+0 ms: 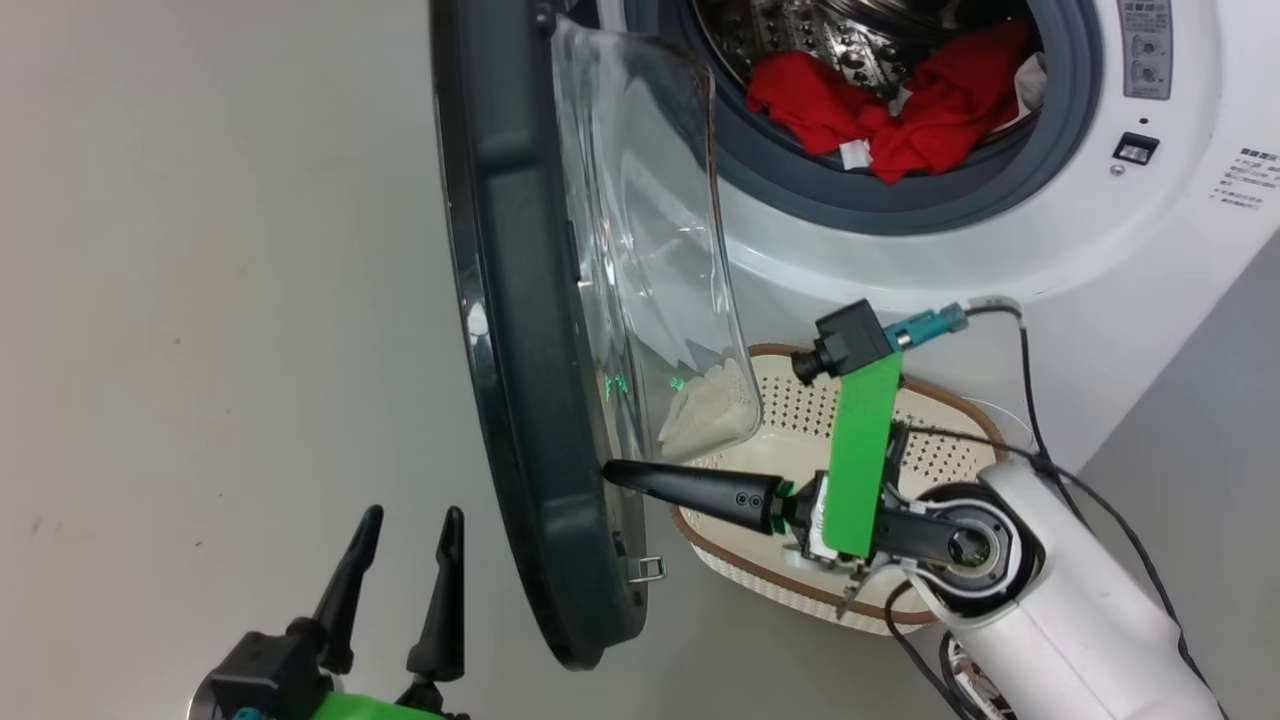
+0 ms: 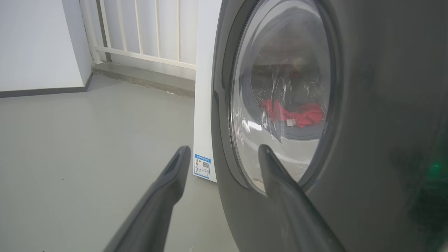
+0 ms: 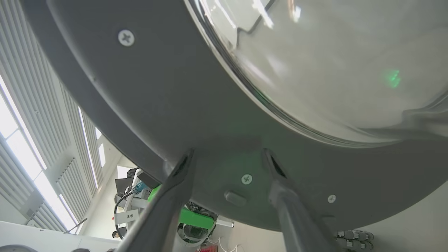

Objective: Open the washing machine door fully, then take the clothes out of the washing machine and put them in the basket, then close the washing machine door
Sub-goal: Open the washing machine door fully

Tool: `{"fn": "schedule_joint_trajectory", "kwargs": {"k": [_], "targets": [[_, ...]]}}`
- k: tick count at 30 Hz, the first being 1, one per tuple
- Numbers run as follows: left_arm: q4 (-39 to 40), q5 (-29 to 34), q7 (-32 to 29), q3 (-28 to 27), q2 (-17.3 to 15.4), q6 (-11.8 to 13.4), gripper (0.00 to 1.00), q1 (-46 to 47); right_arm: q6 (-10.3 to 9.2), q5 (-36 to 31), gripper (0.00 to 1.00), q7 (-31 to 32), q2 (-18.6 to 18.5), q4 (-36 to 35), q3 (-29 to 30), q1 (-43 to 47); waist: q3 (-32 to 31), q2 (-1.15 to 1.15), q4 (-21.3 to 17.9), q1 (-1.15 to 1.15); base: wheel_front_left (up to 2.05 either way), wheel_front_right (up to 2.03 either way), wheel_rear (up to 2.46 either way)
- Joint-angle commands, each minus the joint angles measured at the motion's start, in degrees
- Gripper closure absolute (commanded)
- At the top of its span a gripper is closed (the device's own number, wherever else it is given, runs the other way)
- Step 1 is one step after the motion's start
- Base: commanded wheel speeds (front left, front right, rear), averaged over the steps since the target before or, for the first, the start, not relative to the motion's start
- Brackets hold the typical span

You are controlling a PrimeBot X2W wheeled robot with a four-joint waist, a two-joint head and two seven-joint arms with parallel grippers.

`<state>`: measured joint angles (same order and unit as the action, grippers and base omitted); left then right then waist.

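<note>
The washing machine (image 1: 1000,250) stands with the washing machine door (image 1: 520,350) swung out, edge-on to me, its glass bowl (image 1: 650,250) facing the drum. Red clothes (image 1: 900,110) with a white tag lie in the drum mouth, and show through the glass (image 2: 294,115). The basket (image 1: 960,410) sits on the floor under the opening. My right gripper (image 1: 615,472) is open, its fingertips (image 3: 187,157) against the door's grey inner rim (image 3: 157,105), nothing between them. My left gripper (image 1: 412,520) is open, empty, just outside the door's black outer face (image 2: 367,122).
The basket's pale left end shows through the door's glass. Grey floor (image 1: 200,300) spreads left of the door. A white railing (image 2: 140,31) and wall stand behind the machine. Cables (image 1: 1040,420) trail from my right arm over the basket.
</note>
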<state>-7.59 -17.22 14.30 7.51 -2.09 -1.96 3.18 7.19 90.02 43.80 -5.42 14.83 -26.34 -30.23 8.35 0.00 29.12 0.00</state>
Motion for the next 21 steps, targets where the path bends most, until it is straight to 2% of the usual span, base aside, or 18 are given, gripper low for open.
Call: {"fn": "schedule_joint_trajectory", "kwargs": {"k": [1, 9, 21], "targets": [[1.11, 0.16, 0.70, -2.02, -0.78, 0.36, 0.00, 0.16, 0.30, -0.61, 0.00, -0.79, 0.94, -1.29, -0.15, 1.10, -0.09, 0.00, -0.27, 0.00, 0.00, 0.00, 0.00], [0.42, 0.63, 0.70, -2.77, -0.78, 0.04, 0.00, 0.23, 0.30, -2.43, 0.00, -4.91, -1.35, -0.37, 1.27, 3.53, -0.74, 0.00, -1.71, 0.00, 0.00, 0.00, 0.00], [0.09, 1.49, 0.70, -4.53, -0.78, -0.46, 0.00, -0.81, 0.30, -6.56, 0.00, -15.13, -6.33, -0.43, 0.77, 9.74, -1.81, 0.00, -4.04, 0.00, 0.00, 0.00, 0.00]]}}
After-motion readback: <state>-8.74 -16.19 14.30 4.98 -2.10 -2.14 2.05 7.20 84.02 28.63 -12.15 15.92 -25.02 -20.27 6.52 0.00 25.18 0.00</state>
